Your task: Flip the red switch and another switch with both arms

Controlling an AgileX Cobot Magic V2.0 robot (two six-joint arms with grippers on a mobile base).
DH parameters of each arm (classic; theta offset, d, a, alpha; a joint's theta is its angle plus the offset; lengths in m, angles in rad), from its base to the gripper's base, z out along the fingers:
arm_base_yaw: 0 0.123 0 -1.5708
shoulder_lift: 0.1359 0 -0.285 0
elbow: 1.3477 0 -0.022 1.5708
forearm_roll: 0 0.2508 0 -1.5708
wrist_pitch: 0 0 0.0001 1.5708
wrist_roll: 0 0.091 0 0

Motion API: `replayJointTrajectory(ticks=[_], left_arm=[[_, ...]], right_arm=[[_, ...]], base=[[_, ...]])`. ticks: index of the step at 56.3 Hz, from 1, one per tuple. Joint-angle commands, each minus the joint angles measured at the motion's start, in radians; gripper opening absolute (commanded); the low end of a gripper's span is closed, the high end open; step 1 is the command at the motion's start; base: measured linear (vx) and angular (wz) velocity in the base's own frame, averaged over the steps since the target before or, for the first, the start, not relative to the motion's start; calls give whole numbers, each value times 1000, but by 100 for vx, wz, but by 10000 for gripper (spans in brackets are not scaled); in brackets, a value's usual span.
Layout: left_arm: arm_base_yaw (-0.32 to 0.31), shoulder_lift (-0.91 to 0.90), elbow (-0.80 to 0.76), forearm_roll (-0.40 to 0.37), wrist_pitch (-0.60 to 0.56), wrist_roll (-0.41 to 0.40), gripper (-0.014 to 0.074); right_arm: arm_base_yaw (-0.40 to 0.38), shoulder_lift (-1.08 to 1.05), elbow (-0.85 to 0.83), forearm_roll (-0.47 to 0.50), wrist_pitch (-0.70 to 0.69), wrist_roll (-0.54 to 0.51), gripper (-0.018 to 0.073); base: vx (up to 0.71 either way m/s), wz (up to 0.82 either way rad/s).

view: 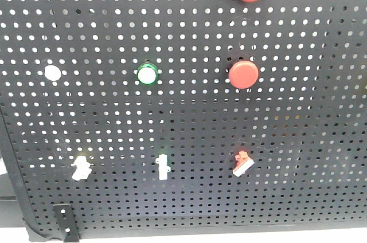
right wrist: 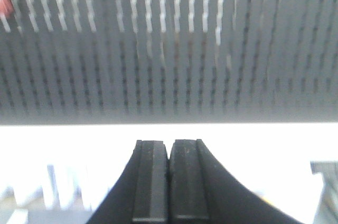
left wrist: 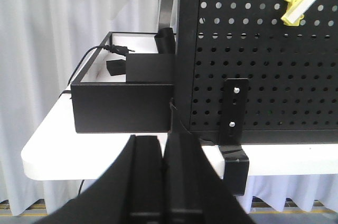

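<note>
So the black pegboard (view: 183, 117) fills the whole front view. The red switch (view: 242, 163) sits low on it, around 5 o'clock from the middle, with its white lever tilted down toward 7 o'clock. The pale yellow switch (view: 81, 168) is in the same row way over at 8 o'clock, and a plain white toggle (view: 163, 165) sits between the two. Above them there's a green-ringed button (view: 147, 74) near the centre, and two big round red buttons (view: 243, 73) stacked on the right side.

No arm shows up in the front view. In the left wrist view, the left claw (left wrist: 162, 152) is clenched, fingers pressed together, nothing in it. It's aimed at the board's lower left corner, with the yellow switch up at 1 o'clock, well apart. A black box (left wrist: 121, 105) sits on the white table (left wrist: 47, 147) beside the board.

The right claw (right wrist: 169, 155) is clenched and empty too, facing a blurry stretch of pegboard.
</note>
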Motion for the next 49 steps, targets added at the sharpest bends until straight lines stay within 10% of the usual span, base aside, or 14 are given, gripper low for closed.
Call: replayJointTrajectory(ticks=[1,49], left_arm=[[0,-18,20,-1,-79,-5,3],[0,-18,20,-1,-79,-5,3]], right_arm=[[-7,-11,7,-9,-64,-10,-6],[-7,-11,7,-9,-57,-10,-6]], base=[[0,0],[0,0]])
